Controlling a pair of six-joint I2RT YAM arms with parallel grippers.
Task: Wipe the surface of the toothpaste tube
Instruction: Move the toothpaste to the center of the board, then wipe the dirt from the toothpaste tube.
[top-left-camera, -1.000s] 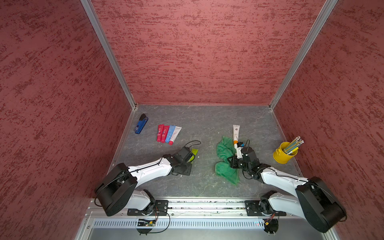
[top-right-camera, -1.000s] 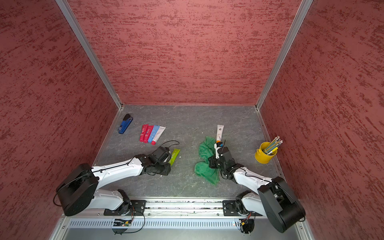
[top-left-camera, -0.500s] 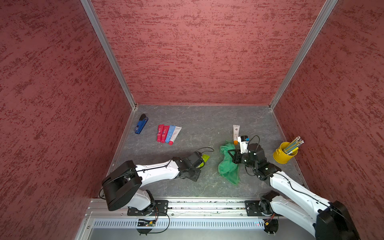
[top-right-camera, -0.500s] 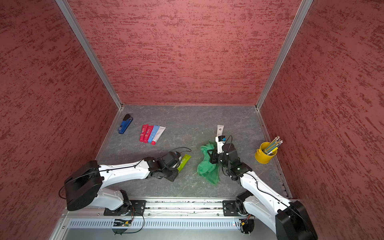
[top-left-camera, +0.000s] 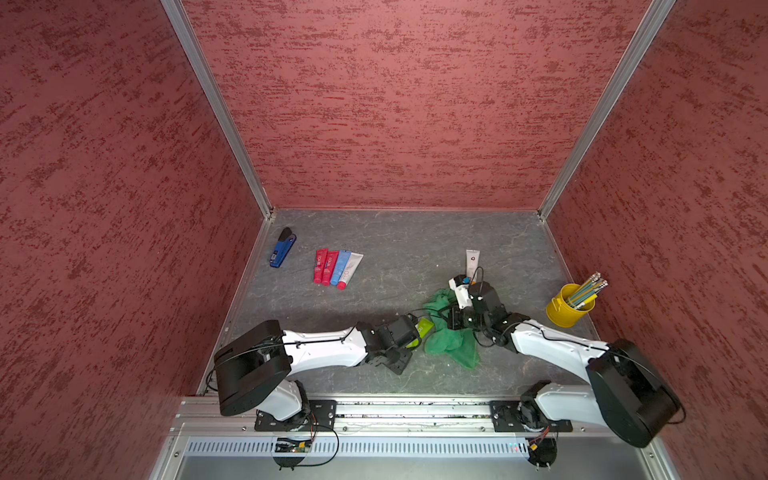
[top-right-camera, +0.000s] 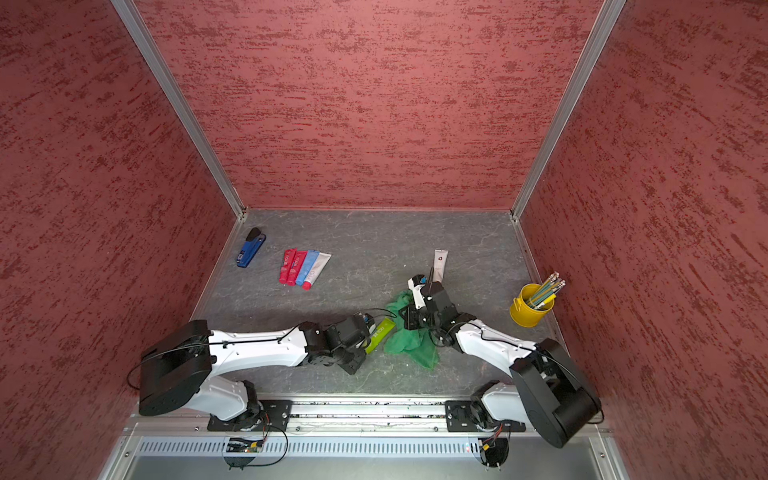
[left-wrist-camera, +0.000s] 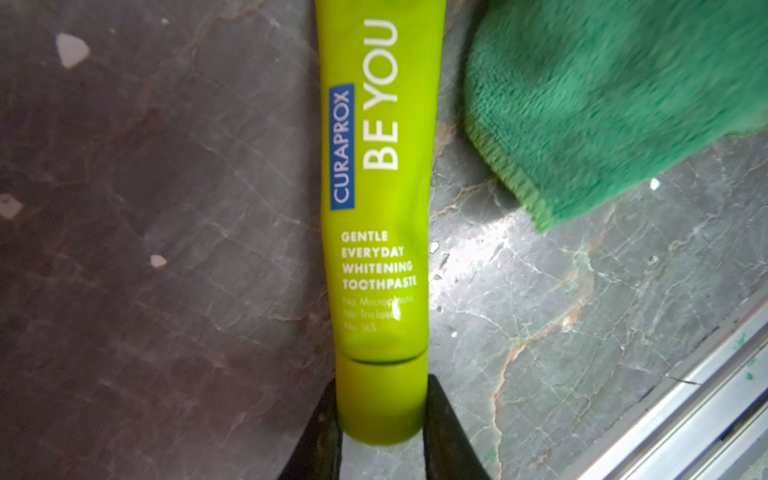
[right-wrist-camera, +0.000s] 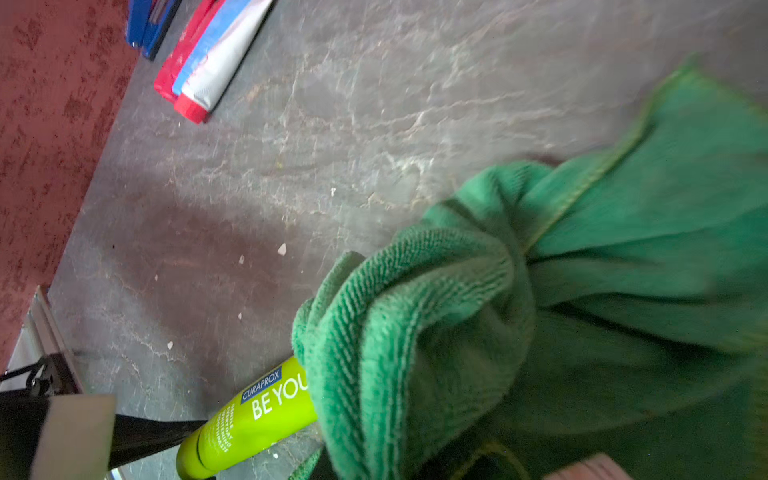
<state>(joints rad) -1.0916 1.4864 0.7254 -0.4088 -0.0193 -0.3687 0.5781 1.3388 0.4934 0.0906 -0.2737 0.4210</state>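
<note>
Near the front of the table (top-left-camera: 395, 249), between the two arms: the lime tube (top-left-camera: 423, 330), slanted, with its cap end toward the left arm. Pinched at the cap by the left gripper (top-left-camera: 411, 343), with one black finger (left-wrist-camera: 320, 432) on each side of the cap in the left wrist view. Says "BE YOU" and "TOOTHPASTE" in white along its side. Hard to tell if lifted or resting on the table.

Right at its far end: the green cloth (top-left-camera: 446, 340), all bunched up. Covers the tip of the lime tube (right-wrist-camera: 257, 419) in the right wrist view. Gripped in a bunch by the right gripper (top-left-camera: 452, 322), closed tight on the cloth (right-wrist-camera: 540, 332), its fingers hidden in the folds. One corner spread out flat toward the front of the table.

Farther back on the left: four tubes (top-left-camera: 336, 268) side by side, two red, one blue, one white. Beside them, near the wall, a blue stapler (top-left-camera: 282, 252).

Farther back, past the right gripper: a white tube (top-left-camera: 472, 259) lying flat.

Well off to the right: a yellow cup (top-left-camera: 567, 309) full of pencils (top-left-camera: 588, 289).
</note>
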